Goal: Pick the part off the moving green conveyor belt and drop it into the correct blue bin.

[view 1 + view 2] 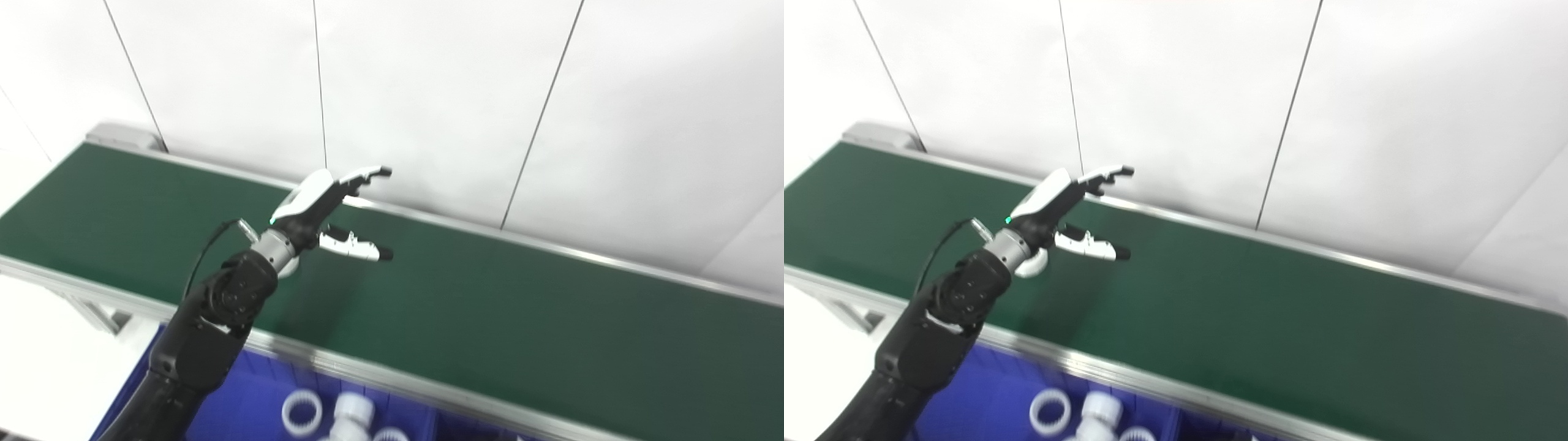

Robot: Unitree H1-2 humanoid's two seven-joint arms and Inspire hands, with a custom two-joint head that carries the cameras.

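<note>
- Nearest the camera: blue bin [257, 404] at the bottom edge, just below the belt's near rail. It holds white parts: a toothed ring [302, 413] and a white threaded fitting [352, 416] beside it, with another ring partly cut off by the frame.
- Left arm [202, 343] rises from the lower left, crossing over the bin's left end and the near rail.
- Left hand [327, 211] is held above the green conveyor belt [490, 306], fingers [367, 174] extended toward the far rail, thumb [355, 246] spread well apart below them. Nothing lies between them.
- White part [1034, 264]: a rounded white piece on the belt, showing just beside the wrist on the near side, behind the fingers rather than between them. Mostly hidden; shape unclear.
- No readable writing or labels.
- Behind the belt: white wall panels [429, 92] with thin dark seams.
- Right hand is out of view.
</note>
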